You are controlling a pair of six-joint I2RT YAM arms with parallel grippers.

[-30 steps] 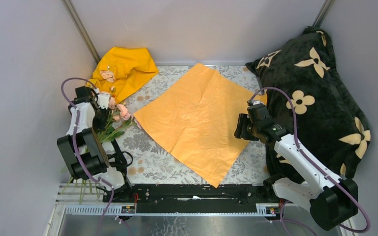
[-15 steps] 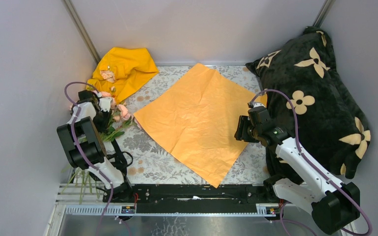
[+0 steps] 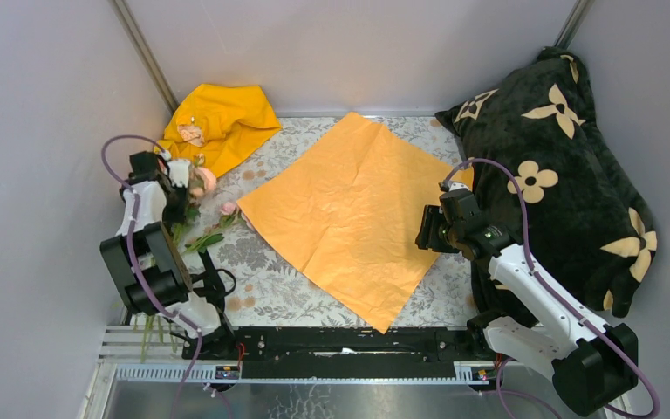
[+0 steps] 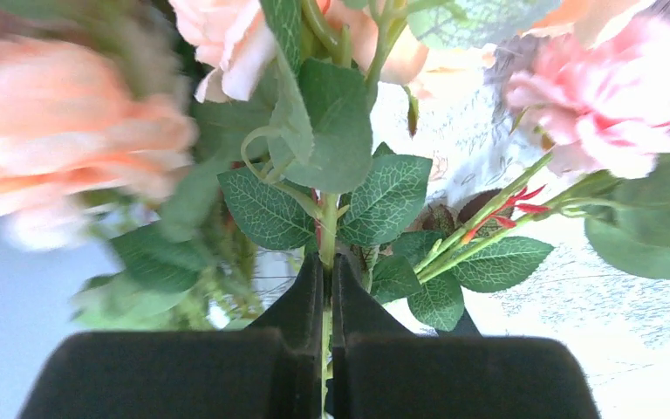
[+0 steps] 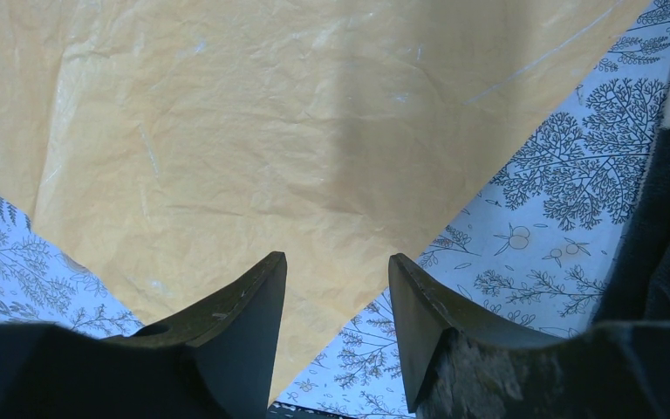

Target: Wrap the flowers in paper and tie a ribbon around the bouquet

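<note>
Flowers (image 3: pixel 202 202) – one bunch of pale pink artificial roses with green leaves and thin green stems, placed at the left side of the table, beside the left arm. The long axis is laid near to far: heads toward the back wall, stem ends toward the near edge. At least four heads are made out from above; at least three blooms, partly blurred, are counted in the left wrist view (image 4: pixel 606 105).

Left gripper (image 3: pixel 177 177) – jaws pressed together on one thin stem of the flowers, just below a cluster of leaves (image 4: pixel 327 266).

Paper (image 3: pixel 349 218) – one orange creased sheet, spread flat as a diamond on the patterned tablecloth (image 3: pixel 262 279), just right of the bunch; whether the two touch cannot be told.

Right gripper (image 3: pixel 427 229) – jaws part-way apart, nothing held, positioned over the sheet's right-hand corner (image 5: pixel 336 271).

Yellow cloth (image 3: pixel 222 122) – one, crumpled at the far left corner.

Black pillow (image 3: pixel 558 175) – one, with cream flower shapes, along the right side.
</note>
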